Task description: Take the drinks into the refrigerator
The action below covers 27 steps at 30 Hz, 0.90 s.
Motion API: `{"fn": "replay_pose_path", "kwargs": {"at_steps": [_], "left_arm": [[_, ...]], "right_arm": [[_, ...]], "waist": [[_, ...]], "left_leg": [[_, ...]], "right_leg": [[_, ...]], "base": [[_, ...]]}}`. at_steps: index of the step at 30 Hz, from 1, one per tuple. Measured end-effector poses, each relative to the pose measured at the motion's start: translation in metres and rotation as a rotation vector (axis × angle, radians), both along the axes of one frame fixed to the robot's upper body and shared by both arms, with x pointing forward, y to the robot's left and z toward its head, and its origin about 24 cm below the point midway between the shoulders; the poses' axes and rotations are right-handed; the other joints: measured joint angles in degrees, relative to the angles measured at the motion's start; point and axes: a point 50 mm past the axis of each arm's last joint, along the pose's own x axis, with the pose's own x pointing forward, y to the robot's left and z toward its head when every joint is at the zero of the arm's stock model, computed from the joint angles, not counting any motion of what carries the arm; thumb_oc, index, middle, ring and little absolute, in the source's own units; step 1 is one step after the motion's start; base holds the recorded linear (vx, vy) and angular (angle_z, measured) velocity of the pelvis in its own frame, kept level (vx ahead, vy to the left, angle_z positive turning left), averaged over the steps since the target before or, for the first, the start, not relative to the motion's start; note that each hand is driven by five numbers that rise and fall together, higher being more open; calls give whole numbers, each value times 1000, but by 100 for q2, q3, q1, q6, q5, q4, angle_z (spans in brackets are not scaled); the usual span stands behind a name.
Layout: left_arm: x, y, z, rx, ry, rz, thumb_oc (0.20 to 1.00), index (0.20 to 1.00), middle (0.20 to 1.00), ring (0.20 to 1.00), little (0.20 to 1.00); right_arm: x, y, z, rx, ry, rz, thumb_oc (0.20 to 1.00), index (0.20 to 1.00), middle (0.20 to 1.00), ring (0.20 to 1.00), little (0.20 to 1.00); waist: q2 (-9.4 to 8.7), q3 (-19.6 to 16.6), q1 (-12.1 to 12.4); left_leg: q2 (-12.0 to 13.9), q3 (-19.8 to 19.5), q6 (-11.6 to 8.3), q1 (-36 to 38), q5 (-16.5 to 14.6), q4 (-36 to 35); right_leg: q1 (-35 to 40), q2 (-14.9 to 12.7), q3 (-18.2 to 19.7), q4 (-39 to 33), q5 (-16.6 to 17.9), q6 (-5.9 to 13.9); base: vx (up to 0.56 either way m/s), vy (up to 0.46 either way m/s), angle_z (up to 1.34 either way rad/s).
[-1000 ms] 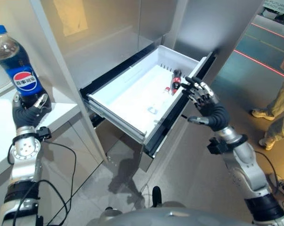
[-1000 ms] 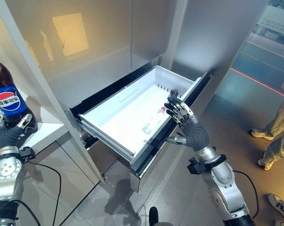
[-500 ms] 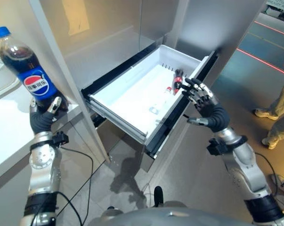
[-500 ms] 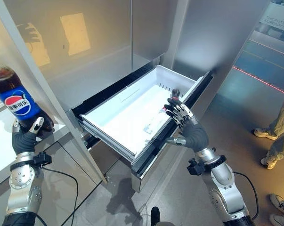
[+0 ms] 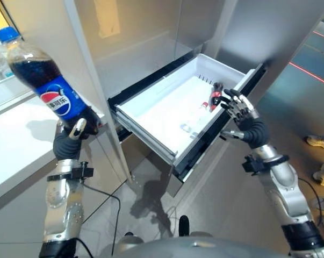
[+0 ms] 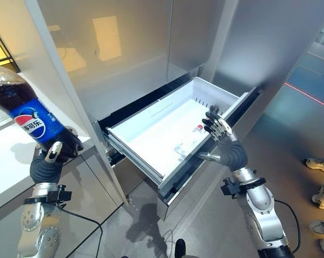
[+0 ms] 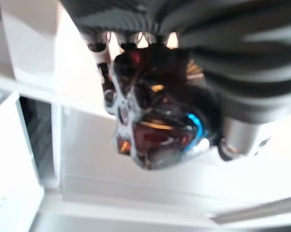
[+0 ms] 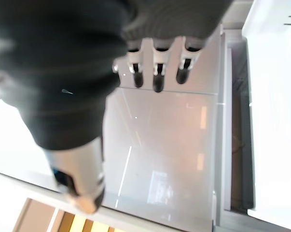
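cola bottle [image 5: 46, 88] carried nearer open drawer [image 5: 167, 105], white counter [image 5: 16, 140] below

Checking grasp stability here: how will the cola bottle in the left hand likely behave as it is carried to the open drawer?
The cola bottle looks nearly full, so probably heavy for its size. The left hand grips only its base while it leans, so it may lever over. Laid in the drawer, its round body could roll.

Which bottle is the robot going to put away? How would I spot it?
Find the big silver refrigerator with its white drawer pulled open. To its left, over the white counter, the robot's left hand grips a tilted cola bottle. Unlike the small bottles lying in the drawer, it's tall, dark, blue-labelled and blue-capped.
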Motion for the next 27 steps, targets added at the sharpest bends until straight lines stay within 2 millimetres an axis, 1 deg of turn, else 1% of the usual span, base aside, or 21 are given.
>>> {"fn": "replay_pose_path", "kwargs": {"at_steps": [3, 4, 5, 8, 10, 11, 12, 14, 17, 20, 21, 23, 25, 26, 27], "left_arm": [[2, -12, 1, -12, -5, -100, 200, 200, 200, 200, 200], [2, -14, 2, -6, -4, -119, 200, 200, 200, 200, 200], [3, -21, 2, 14, 8, -188, 200, 200, 200, 200, 200], [4, -34, 3, 72, 40, -322, 200, 200, 200, 200, 200], [4, -51, 3, 156, 66, -475, 200, 200, 200, 200, 200], [4, -56, 3, 177, 75, -522, 200, 200, 200, 200, 200], [2, -66, 1, 210, 89, -607, 200, 200, 200, 200, 200], [1, -76, -2, 247, 107, -694, 200, 200, 200, 200, 200], [4, -84, -3, 301, 133, -759, 200, 200, 200, 200, 200], [7, -85, 0, 369, 140, -799, 200, 200, 200, 200, 200], [7, -84, 1, 381, 143, -803, 200, 200, 200, 200, 200], [7, -82, 1, 423, 157, -816, 200, 200, 200, 200, 200], [7, -81, 2, 452, 166, -833, 200, 200, 200, 200, 200], [7, -81, 2, 457, 167, -834, 200, 200, 200, 200, 200], [8, -79, 2, 469, 172, -832, 200, 200, 200, 200, 200]], "right_arm": [[15, 2, -7, 45, 50, 21, 1000, 1000, 1000, 1000, 1000], [16, 3, -6, 58, 54, 31, 1000, 1000, 1000, 1000, 1000], [18, 7, -4, 93, 62, 80, 1000, 1000, 1000, 1000, 1000], [25, 18, 2, 116, 83, 194, 1000, 1000, 1000, 1000, 1000], [34, 27, 16, 89, 68, 284, 1000, 1000, 1000, 1000, 1000], [38, 30, 20, 83, 62, 304, 1000, 1000, 1000, 1000, 1000], [44, 36, 31, 73, 37, 335, 1000, 1000, 1000, 1000, 1000], [51, 43, 42, 56, 12, 370, 1000, 1000, 1000, 1000, 1000], [61, 57, 50, 9, 24, 435, 1000, 1000, 1000, 1000, 1000], [65, 73, 47, 11, 74, 518, 1000, 1000, 1000, 1000, 1000], [65, 76, 46, 11, 87, 535, 1000, 1000, 1000, 1000, 1000], [62, 91, 39, 14, 144, 621, 1000, 1000, 1000, 1000, 1000], [60, 98, 35, 15, 185, 676, 1000, 1000, 1000, 1000, 1000], [60, 99, 34, 16, 192, 684, 1000, 1000, 1000, 1000, 1000], [55, 103, 34, 9, 204, 725, 1000, 1000, 1000, 1000, 1000]], "waist": [[-4, -2, 10], [0, 0, 18], [2, 1, 28], [-5, -3, 23], [-7, -5, 18], [-8, -5, 7], [-8, -5, 0], [-8, -5, 4], [-6, -4, -15], [-10, -7, -3], [-10, -7, 4], [-10, -7, 18], [-12, -8, 25], [-12, -8, 28], [-15, -10, 28]], "left_leg": [[-6, -63, 23, 7, 3, 0], [-6, -74, 29, 6, 2, -1], [-5, -100, 31, 12, 4, -1], [-9, -102, 33, 20, 5, 0], [-15, -101, 33, 23, 9, -1], [-15, -95, 19, 31, 16, 0], [-16, -93, 6, 35, 24, 0], [-16, -88, 5, 42, 24, 1], [-13, -65, 2, 103, 20, 0], [-18, -54, 9, 127, 9, -5], [-17, -47, 10, 131, 8, -5], [-17, -26, 11, 133, 4, 0], [-22, -23, -5, 133, 14, 1], [-24, -23, -5, 132, 13, 0], [-23, -14, -7, 133, 11, 1]], "right_leg": [[39, -13, -57, 0, -3, 4], [45, -17, -66, 0, -3, 4], [63, -15, -77, 0, -9, 3], [77, -19, -76, 0, -10, 2], [82, -21, -76, 1, -5, 6], [84, -18, -73, 1, -5, 6], [86, -18, -69, 2, -5, 6], [91, -16, -67, 2, -2, 6], [135, -9, -55, 1, 0, 7], [155, -12, -44, 1, -2, 8], [156, -11, -39, 1, -2, 8], [146, -7, -15, 1, -2, 8], [146, -9, 0, 1, 1, 10], [146, -10, 2, 1, 1, 11], [143, -8, 3, 1, 1, 12]], "base": [[-13, -15, 9], [-8, -15, 9], [-10, -11, 8], [-2, -3, 2], [0, 0, 0], [0, 0, 0], [0, 0, 0], [0, 0, 0], [-2, -1, -2], [0, 0, 0], [11, 3, -4], [5, 2, -2], [0, 0, 0], [0, 0, 0], [0, 0, 0]]}}
